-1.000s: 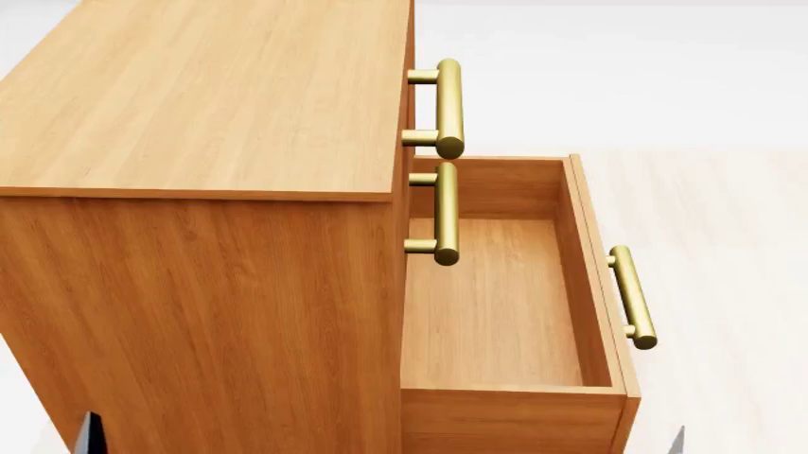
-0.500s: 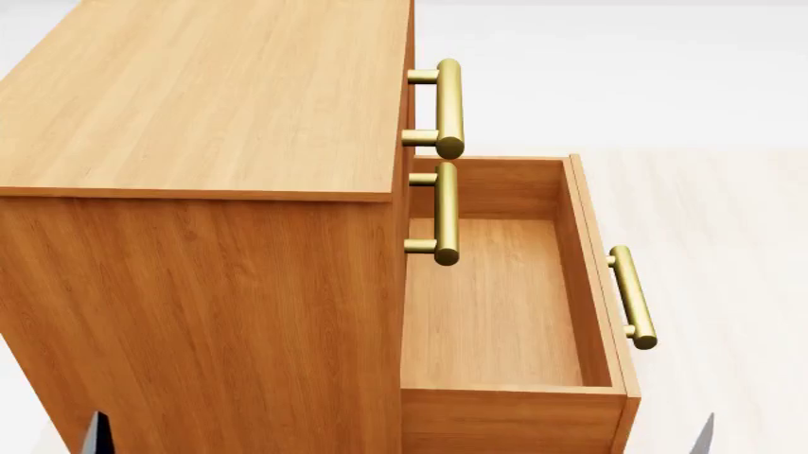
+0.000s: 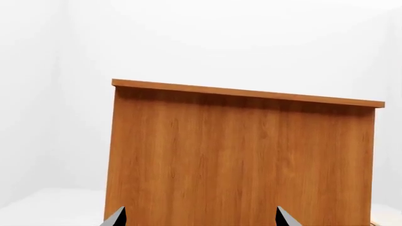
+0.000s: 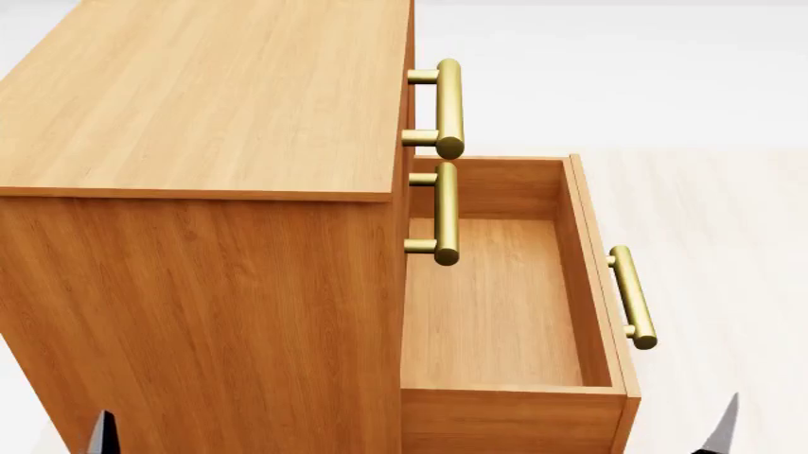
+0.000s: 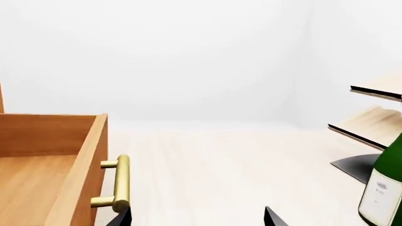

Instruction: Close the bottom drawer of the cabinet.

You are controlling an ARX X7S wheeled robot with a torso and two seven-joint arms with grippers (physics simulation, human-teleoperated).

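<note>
The cabinet [image 4: 202, 189] fills the left of the head view, tall and orange-brown. Its bottom drawer [image 4: 499, 312] stands pulled far out to the right, bare wood inside, with a brass handle [image 4: 631, 298] on its front. The two drawers above are shut. My left gripper [image 3: 199, 220] is open and faces the cabinet's plain side [image 3: 238, 155]. My right gripper [image 5: 197, 219] is open with nothing in it. It sits just off the drawer's handle [image 5: 118, 183], which is close to one fingertip [image 5: 122, 219]. In the head view only one left fingertip [image 4: 101, 433] and one right fingertip [image 4: 724, 426] show.
A green bottle [image 5: 384, 188] with a white label stands at the edge of the right wrist view. Behind it is a pale wooden rack [image 5: 377, 117] on a grey base. Pale floor [image 5: 226, 160] stretches in front of the drawer.
The right fingertip has risen further into the bottom of the head view, and both have shifted to the right. The drawer has not moved.
</note>
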